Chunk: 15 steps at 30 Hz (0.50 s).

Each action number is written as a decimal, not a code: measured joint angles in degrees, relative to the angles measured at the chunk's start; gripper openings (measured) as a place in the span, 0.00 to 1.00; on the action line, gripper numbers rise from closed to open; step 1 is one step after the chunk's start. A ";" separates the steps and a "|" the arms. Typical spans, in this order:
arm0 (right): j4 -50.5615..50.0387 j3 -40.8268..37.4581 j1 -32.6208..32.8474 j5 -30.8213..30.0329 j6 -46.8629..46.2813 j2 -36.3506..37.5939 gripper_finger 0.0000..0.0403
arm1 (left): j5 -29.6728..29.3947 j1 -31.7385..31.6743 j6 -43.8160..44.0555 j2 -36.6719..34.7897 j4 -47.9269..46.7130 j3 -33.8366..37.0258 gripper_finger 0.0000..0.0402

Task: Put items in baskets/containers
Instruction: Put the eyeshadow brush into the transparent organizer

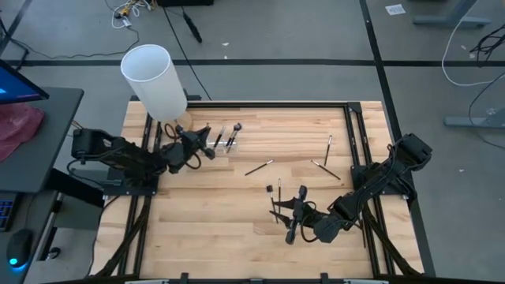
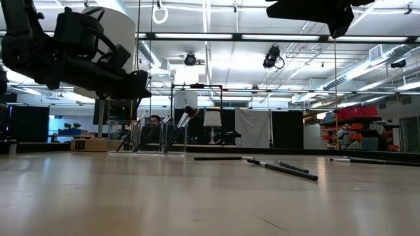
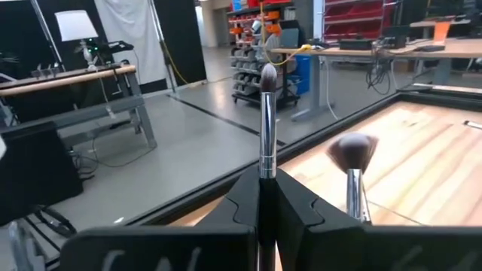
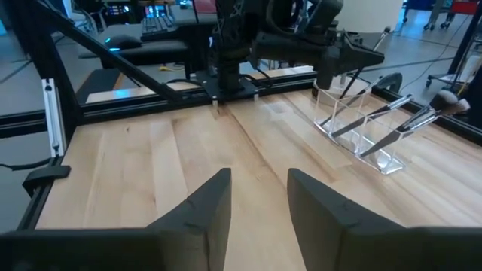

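Left gripper (image 1: 207, 144): hovering at the far left of the table, just beside the clear holder; fingers (image 3: 297, 207) pressed together and pinching a makeup brush (image 3: 266, 124) by its handle.
Held brush, long axis: standing upright between the fingers, silver ferrule and dark bristle tip pointing up, away from the gripper.
Clear holder (image 4: 360, 126): sitting on the far-left part of the wooden table (image 1: 237, 221), near the tall white cylinder (image 1: 155, 80); low, transparent, split into compartments.
Brushes already in holder (image 2: 182, 122): leaning at a tilt inside the compartments, bristle heads up; exact compartment of each not being resolvable.
Deciding relation: holder lying directly to the right of the left gripper's tip and touching or nearly touching it in the high view; judging the held brush to be poised over or at the holder's opening, needing only a downward release.
Right gripper (image 1: 289, 232): hanging at the near centre-right of the table, well apart from the holder; fingers (image 4: 203, 207) spread, gripping nothing.
Loose brushes near right gripper (image 1: 278, 195): lying flat just beyond its tip, long axes running roughly near-to-far.
Other loose brushes (image 1: 325, 169): resting flat toward the right of the table, lying at different angles; one more (image 1: 259, 167) lying near the centre, angled.
Nearer arm: left for the holder, right for every loose brush.
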State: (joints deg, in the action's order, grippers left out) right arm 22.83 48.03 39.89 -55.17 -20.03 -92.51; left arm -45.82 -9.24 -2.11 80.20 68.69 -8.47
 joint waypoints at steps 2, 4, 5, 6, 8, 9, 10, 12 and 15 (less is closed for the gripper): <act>-0.04 0.00 -0.06 0.16 -0.02 -0.01 0.33 | -0.02 0.00 0.02 0.00 -0.23 0.00 0.05; -0.02 0.00 -0.06 0.18 0.00 0.00 0.33 | -0.43 0.00 0.27 0.00 -1.63 0.00 0.05; -0.04 0.00 -0.06 0.18 -0.01 -0.01 0.33 | -0.76 0.00 0.98 0.00 -2.76 0.00 0.05; -0.05 0.00 -0.06 0.21 0.00 -0.02 0.33 | -1.36 -0.10 1.98 0.00 -3.99 -0.01 0.05; -0.05 0.00 -0.06 0.21 -0.02 -0.01 0.33 | -2.03 -0.63 4.69 0.00 -6.90 0.00 0.05; -0.07 0.00 -0.06 0.26 -0.01 0.00 0.33 | -2.08 -0.99 6.18 0.00 -8.39 -0.02 0.05; -0.04 0.00 -0.06 0.37 0.00 0.00 0.33 | -2.12 -1.35 7.52 0.00 -9.80 -0.02 0.05; -0.07 0.00 -0.06 0.38 0.00 0.00 0.33 | -2.10 -2.11 10.45 0.00 -12.42 -0.04 0.05; -0.07 0.00 -0.06 0.40 0.00 0.00 0.33 | -1.78 -2.96 13.38 0.00 -14.06 -0.04 0.05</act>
State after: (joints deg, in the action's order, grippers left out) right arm 22.76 48.03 39.83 -54.76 -20.03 -92.51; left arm -47.60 -12.20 11.27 80.20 54.62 -8.51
